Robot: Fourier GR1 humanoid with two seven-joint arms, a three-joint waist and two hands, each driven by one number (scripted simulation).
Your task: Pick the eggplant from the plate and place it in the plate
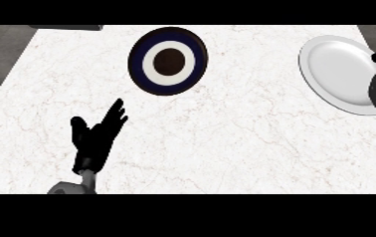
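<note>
1. Left hand (97, 136): it shows at the lower left of the head view, fingers straight and spread, pointing up and slightly right. It holds nothing and rests over bare counter (242, 146), well apart from both plates.

2. Dark plate (168, 60): it sits at top centre, up and to the right of the left hand, with a navy rim, a white ring and a dark brown centre. Nothing lies on it.

3. White plate (334, 71): it sits at the far right, partly cut off by the picture's edge. No eggplant can be made out on its visible surface.

4. Right hand (373, 89): only a dark sliver shows at the right edge, over the white plate's rim. Whether its fingers are spread or curled cannot be told, nor whether they enclose anything.

5. Eggplant: not visible anywhere. In my judgement it lies either under that dark sliver or beyond the right edge, so its long axis cannot be stated.

6. Governing relation: the right hand is at the white plate, the left hand is well apart from it. The dark plate lies to the left of the white plate, so any carry would run leftward.
</note>
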